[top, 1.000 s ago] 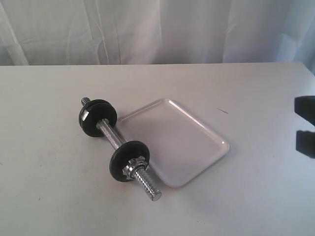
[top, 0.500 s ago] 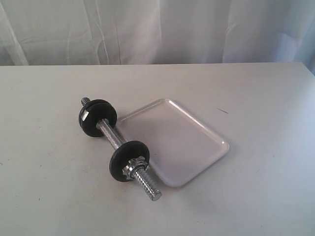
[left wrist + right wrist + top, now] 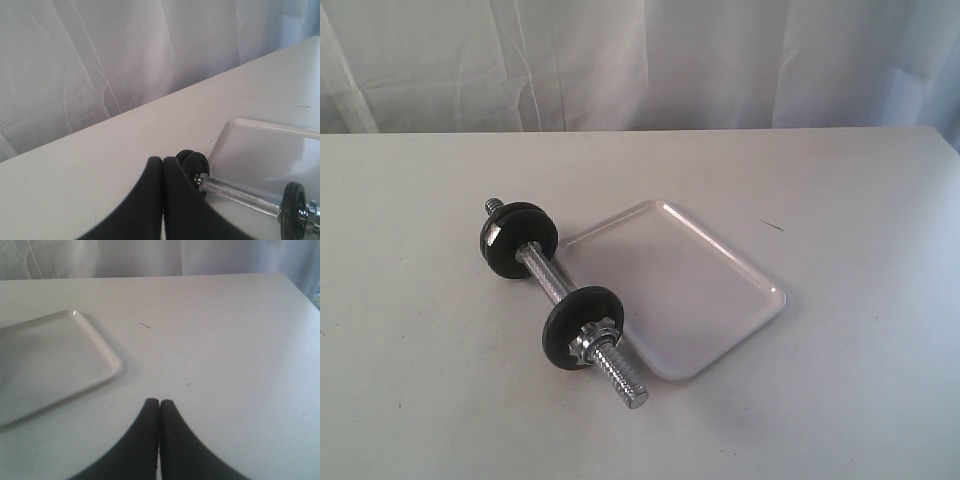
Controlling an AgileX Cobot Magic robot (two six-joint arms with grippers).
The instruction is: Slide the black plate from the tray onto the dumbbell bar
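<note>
Your left claw (image 3: 163, 159) and right claw (image 3: 159, 401) are clenched and empty. The plate (image 3: 563, 322) looks seated on the bar (image 3: 542, 272) and the tray (image 3: 680, 290) is bare, so don't nudge anything.

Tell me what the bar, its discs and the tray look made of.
The dumbbell bar looks like chromed steel: bright glints, knurled middle, coarse thread. The discs are matte black, perhaps coated metal or rubber. The tray seems glossy white plastic, with highlights along its rim.
</note>
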